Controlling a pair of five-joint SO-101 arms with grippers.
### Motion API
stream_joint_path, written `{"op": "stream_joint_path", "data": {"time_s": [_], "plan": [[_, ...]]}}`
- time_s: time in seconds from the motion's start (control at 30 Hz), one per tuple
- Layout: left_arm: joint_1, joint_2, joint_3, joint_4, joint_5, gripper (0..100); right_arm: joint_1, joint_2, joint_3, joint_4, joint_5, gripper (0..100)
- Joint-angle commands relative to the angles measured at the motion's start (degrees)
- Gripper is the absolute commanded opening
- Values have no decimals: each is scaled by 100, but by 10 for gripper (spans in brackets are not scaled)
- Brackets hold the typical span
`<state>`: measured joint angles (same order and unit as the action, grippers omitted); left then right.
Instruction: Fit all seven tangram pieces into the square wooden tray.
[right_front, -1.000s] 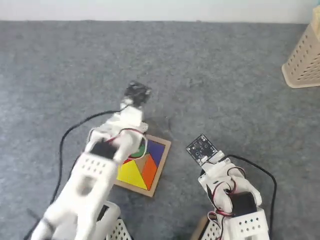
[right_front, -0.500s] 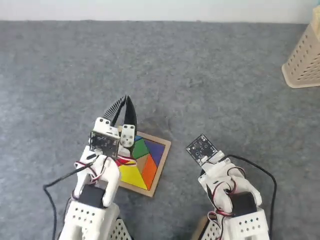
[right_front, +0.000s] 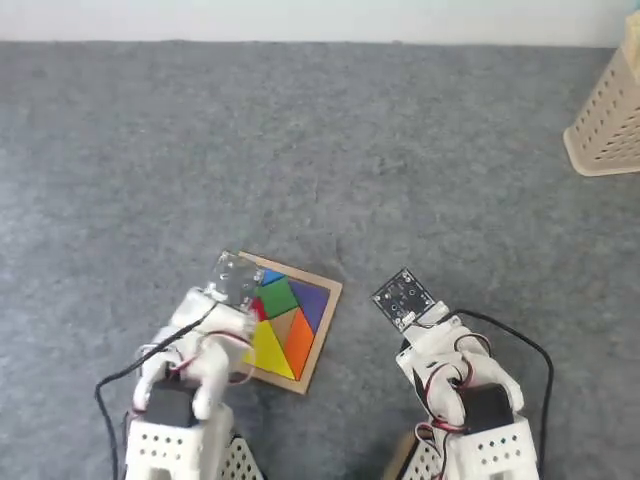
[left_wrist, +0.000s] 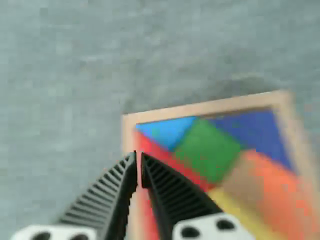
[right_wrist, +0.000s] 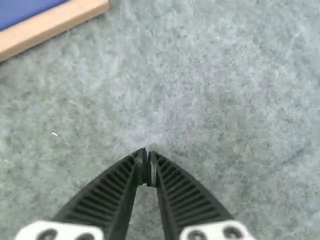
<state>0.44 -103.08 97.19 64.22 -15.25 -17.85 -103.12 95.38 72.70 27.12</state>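
Grey carpet (right_front: 400, 150) under wooden tray (right_front: 322, 335); beige slotted basket (right_front: 610, 110) at far corner; left tool (left_wrist: 138, 159), right tool (right_wrist: 147, 167) both pressed together.

The tray (right_front: 320, 340) lies on the surface (right_front: 400, 150) with the tangram pieces (right_front: 290, 315) inside it, the left pincer (left_wrist: 138, 157) above its left rim, the right pincer (right_wrist: 147, 152) over bare surface just off its right corner, and 1 basket (right_front: 610, 110) far behind at right.
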Motion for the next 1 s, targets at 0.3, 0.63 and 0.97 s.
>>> {"op": "stream_joint_path", "data": {"time_s": [0.3,0.63,0.97], "plan": [[-2532,-97,-66,-237,-3411,12,13,-84,105,40,-35,8],[-1714,-97,-66,1055,-3402,12,13,-84,105,40,-35,8],[-1143,-88,-66,905,-3402,12,13,-84,105,40,-35,8]]}}
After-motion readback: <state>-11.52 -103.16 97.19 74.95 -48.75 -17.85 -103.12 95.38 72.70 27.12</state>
